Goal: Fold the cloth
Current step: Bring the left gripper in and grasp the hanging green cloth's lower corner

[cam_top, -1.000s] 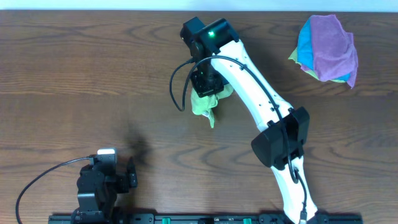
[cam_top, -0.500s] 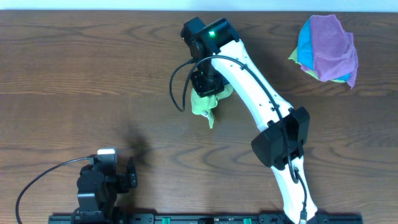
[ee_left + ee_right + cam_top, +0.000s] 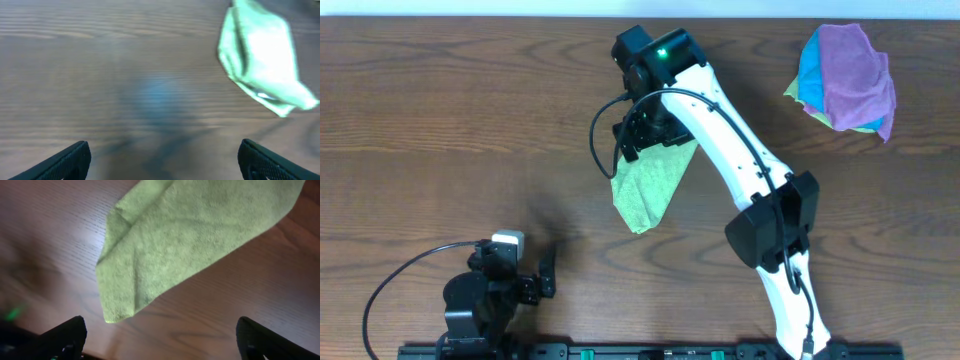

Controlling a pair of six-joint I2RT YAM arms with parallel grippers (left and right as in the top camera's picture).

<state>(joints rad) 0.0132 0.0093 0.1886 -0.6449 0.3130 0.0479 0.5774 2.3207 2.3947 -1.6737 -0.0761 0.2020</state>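
The lime-green cloth [image 3: 650, 188] lies loose on the wooden table, spread into a long shape slanting down to the left. In the right wrist view the cloth [image 3: 195, 235] fills the upper part, with one folded-over corner pointing toward the camera. My right gripper [image 3: 645, 138] hovers over the cloth's upper end; its jaws [image 3: 160, 342] are open with only bare wood between them. My left gripper [image 3: 538, 280] sits near the front left, open and holding nothing [image 3: 162, 160]. The left wrist view shows the cloth [image 3: 262, 60] far ahead to the right.
A pile of cloths [image 3: 850, 78], purple on top with blue under it, sits at the back right. A black cable [image 3: 603, 140] loops beside the right wrist. A dark rail [image 3: 620, 352] runs along the front edge.
My right gripper has opened and let go of the cloth, which went from a small bunch under the wrist to spread out on the table. The left gripper has turned slightly to the right.
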